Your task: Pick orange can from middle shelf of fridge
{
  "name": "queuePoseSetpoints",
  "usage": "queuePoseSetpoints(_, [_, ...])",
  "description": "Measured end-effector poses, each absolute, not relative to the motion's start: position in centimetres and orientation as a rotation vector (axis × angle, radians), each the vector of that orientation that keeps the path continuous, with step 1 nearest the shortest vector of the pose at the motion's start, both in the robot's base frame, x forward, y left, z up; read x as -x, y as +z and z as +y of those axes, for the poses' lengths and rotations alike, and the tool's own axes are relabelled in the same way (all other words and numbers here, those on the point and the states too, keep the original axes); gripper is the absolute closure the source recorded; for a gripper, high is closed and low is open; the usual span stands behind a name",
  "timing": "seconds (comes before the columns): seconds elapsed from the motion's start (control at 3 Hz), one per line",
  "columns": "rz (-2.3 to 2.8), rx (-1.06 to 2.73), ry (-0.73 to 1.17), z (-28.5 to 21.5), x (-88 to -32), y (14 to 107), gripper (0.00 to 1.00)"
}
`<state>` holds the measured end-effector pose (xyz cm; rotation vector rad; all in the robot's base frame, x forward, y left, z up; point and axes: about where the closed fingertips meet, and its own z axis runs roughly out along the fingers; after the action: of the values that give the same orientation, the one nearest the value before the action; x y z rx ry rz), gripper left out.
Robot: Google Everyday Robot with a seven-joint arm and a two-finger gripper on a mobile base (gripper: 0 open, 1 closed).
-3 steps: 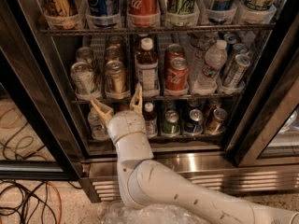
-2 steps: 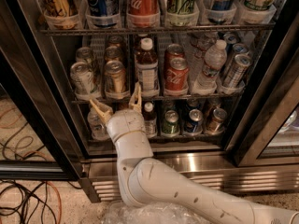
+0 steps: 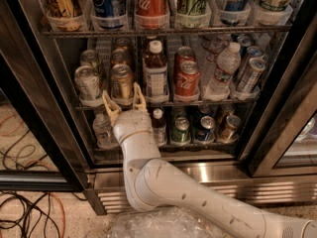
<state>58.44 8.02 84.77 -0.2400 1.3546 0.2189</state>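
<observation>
Now: tool open at shelf edge, orange can not gripped yet

Camera view: tool [image 3: 123,96] sits at the front edge of the middle shelf [image 3: 208,102] of the fridge [image 3: 213,171], fingers [image 3: 111,105] spread wide, nothing held. Orange can [image 3: 121,81] stands upright at the front of its lane, second from left, just above and between the fingertips. Silver-green can [image 3: 87,82] is just beside it on the left and the brown bottle [image 3: 155,74] on the right, so it's a tight lane. My read: raise the tool to the can's mid-body, push straight in with one finger on each side, and clamp only once centred. Risk is clipping a neighbour or the shelf lip.
</observation>
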Motion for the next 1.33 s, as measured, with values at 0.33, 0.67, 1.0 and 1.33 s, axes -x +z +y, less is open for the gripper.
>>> queuePoseSetpoints(0.33, [1.356, 0.228, 0.208, 7.9, -60.5, 85.2, 0.30])
queuePoseSetpoints(0.67, [1.358, 0.226, 0.208, 7.8, -61.4, 85.5, 0.30])
queuePoseSetpoints(1.0, [1.385, 0.233, 0.207, 8.2, -64.8, 85.1, 0.30])
queuePoseSetpoints(1.33, [1.384, 0.225, 0.200, 7.9, -65.3, 84.6, 0.30])
